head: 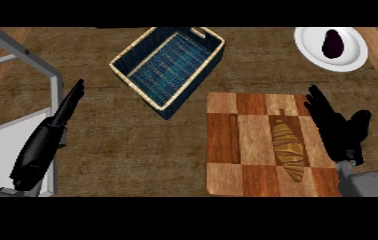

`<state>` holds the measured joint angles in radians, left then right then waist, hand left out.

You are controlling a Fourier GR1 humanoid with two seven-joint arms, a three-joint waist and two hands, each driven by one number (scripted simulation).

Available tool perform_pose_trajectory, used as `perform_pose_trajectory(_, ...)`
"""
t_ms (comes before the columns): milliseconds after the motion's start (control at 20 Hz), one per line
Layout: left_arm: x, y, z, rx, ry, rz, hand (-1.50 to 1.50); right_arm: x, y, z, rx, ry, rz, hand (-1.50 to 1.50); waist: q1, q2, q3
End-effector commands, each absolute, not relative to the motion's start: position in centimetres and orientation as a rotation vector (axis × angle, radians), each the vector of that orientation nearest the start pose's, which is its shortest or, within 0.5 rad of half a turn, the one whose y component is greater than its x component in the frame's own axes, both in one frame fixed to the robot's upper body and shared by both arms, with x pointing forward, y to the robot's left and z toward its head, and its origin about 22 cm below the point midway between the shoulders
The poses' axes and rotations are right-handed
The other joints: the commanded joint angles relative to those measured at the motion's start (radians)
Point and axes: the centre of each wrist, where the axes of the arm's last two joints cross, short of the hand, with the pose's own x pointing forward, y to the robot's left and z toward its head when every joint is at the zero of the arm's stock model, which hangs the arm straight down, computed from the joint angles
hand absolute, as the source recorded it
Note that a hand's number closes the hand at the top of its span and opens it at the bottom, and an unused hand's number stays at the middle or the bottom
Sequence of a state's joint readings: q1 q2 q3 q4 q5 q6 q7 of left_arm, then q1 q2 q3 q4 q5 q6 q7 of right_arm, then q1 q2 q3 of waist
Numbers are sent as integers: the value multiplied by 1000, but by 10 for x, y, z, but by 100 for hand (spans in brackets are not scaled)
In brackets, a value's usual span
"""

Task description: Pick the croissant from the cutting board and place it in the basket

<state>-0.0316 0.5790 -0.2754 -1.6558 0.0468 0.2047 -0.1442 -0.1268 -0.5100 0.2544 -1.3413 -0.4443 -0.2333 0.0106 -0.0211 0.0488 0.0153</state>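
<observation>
Head view shows me at the very start of the reach: my right hand [336,126] hangs over the right edge of the cutting board [225,149], fingers straight and spread, holding nothing. The croissant [289,149] lies untouched on the board, just beside my palm and towards the left of it, long axis running away from me.

By my reckoning the next move calls for swinging that hand a little leftward and down, then curling fingers and thumb across the croissant's narrow width (not its length, which tapers to thin tips). After that comes a carry up and left to the basket [193,36], which sits close to the board, turned at an angle.

The croissant is ridged in golden-brown bands, fat in the middle. The board is a chequer of pale and reddish wood. The basket is rectangular, pale woven rim around a dark blue ribbed lining, with a handle slot at the far end.

My left hand [68,104] rests open at the left, fingers straight.
</observation>
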Motion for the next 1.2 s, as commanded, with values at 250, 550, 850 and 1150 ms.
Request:
perform_pose_trajectory(250, 271, 285, 75, 363, -1798, -422, 0, 292, -200, 61, 499, -1665, 502, 150, 55, -45, -12)
perform_pose_trajectory(550, 286, 293, 82, 317, -1709, -353, 0, 220, -90, 54, 611, -1722, 213, -150, 1, -55, -17)
perform_pose_trajectory(850, 277, 299, 65, 324, -1689, -358, 0, 250, -148, 94, -23, -1859, 514, -150, -14, -67, -23)
perform_pose_trajectory(1150, 278, 301, 70, 328, -1684, -364, 0, 282, -212, 158, -507, -1599, 989, -150, -6, -67, -26)
